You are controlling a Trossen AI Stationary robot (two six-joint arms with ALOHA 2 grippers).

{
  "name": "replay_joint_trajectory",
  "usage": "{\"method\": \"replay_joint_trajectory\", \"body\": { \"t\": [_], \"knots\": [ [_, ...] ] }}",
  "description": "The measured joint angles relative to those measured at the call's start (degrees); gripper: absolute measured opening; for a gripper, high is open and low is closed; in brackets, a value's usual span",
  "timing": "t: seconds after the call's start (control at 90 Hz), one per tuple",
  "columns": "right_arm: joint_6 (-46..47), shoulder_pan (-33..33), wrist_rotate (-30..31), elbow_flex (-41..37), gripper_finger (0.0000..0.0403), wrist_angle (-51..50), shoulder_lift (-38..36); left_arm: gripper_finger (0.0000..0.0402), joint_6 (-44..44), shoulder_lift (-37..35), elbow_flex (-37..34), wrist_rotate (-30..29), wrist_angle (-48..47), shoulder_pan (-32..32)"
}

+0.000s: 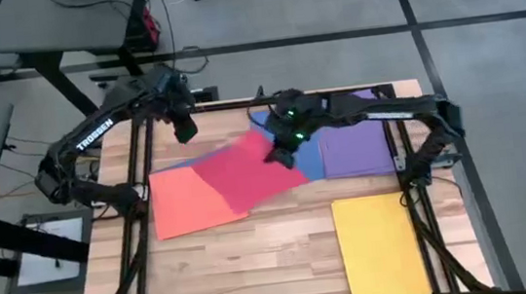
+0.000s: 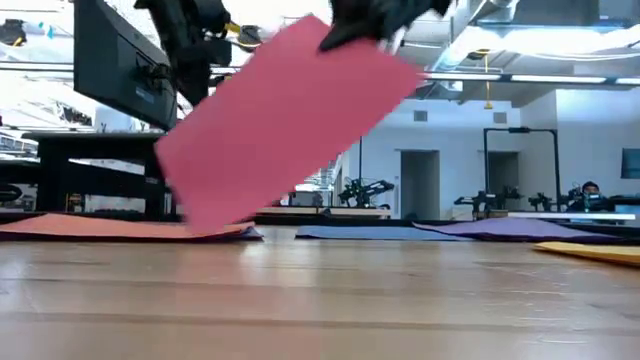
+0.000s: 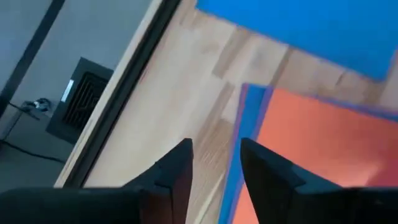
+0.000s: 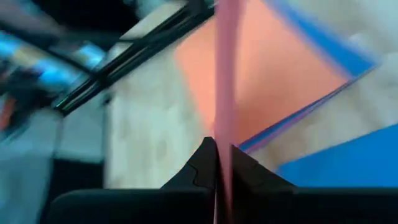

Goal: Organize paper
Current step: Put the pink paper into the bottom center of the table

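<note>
Right claw (image 1: 283, 153) clamped on the pink sheet's (image 1: 246, 173) far right corner, sheet hanging tilted, long axis running down-left toward the orange sheet (image 1: 179, 203) on the desk (image 1: 285, 262); left claw (image 1: 184, 131) hovers far-left, fingers apart, empty.

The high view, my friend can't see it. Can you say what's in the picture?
From above, the right gripper holds a pink-red sheet lifted over the wooden table. A salmon-orange sheet, a blue sheet, a purple sheet and a yellow sheet lie flat, and the left gripper hovers nearby.
</note>
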Motion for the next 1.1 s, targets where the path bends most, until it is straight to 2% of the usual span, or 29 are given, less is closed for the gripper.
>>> {"method": "replay_joint_trajectory", "body": {
  "t": [0.167,0.322,0.422,0.578,0.678,0.778,0.867,1.011,1.1],
  "knots": [
    [-2.23,5.10,-5.52,0.00,0.0000,-6.65,-3.95,0.0118,-5.76,-0.01,1.71,0.19,-5.90,-2.08],
    [-4.40,10.70,-12.84,-0.06,0.0000,-10.50,-4.21,0.0118,-8.30,0.01,1.73,1.50,-10.65,-5.33],
    [-4.51,13.84,-16.94,-0.07,0.0000,-10.16,-4.17,0.0118,-11.50,0.01,1.73,1.52,-13.30,-7.81],
    [-4.61,18.29,-19.51,-0.09,0.0000,-8.79,-4.06,0.0118,-15.61,-0.91,1.73,1.70,-14.49,-11.31],
    [-5.87,21.18,-20.45,-1.97,0.0000,-6.03,-4.10,0.0118,-19.24,-2.08,1.73,2.31,-14.42,-13.87],
    [-6.06,21.64,-25.05,-4.60,0.0000,-3.95,-1.40,0.0118,-22.20,-3.70,1.73,2.52,-14.40,-16.66],
    [-8.18,20.13,-24.41,-6.23,0.0000,-3.93,2.73,0.0118,-24.24,-5.21,1.54,2.50,-13.44,-19.07],
    [-12.99,16.41,-14.58,-6.87,0.0000,-4.53,10.78,0.0118,-29.03,-7.53,-0.28,0.28,-11.50,-21.66],
    [-16.85,14.16,-11.24,-6.11,0.0000,-5.52,15.85,0.0118,-30.70,-8.35,-1.27,-1.65,-11.19,-23.30]
  ]
}}
